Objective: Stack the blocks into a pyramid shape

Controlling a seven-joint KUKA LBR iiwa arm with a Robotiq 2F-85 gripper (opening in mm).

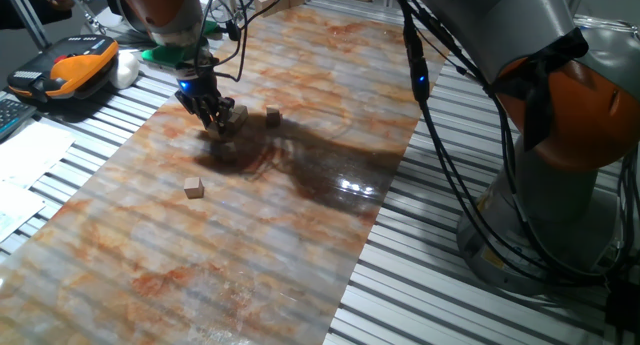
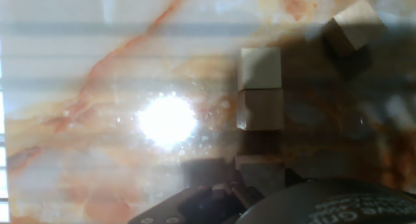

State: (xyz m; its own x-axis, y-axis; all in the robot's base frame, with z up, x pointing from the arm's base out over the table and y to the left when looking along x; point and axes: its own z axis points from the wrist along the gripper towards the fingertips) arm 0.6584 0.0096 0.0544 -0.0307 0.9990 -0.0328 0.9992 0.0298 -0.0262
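Observation:
My gripper (image 1: 215, 122) is down at the tabletop at the back left, right beside a small group of blocks (image 1: 238, 113). In the hand view these blocks (image 2: 260, 109) lie in a straight row of three, the nearest one (image 2: 259, 167) set apart by a gap and partly hidden behind the gripper (image 2: 218, 188). The jaws are partly closed. Another block (image 1: 272, 114) lies just right of the group; it shows tilted in the hand view (image 2: 354, 26). A lone block (image 1: 194, 188) rests nearer the front.
The marbled orange board (image 1: 250, 255) lies on a slatted metal table (image 1: 420, 285). An orange and black device (image 1: 75, 70) and papers (image 1: 25, 165) lie at the left edge. The arm's base and cables (image 1: 540, 185) fill the right side.

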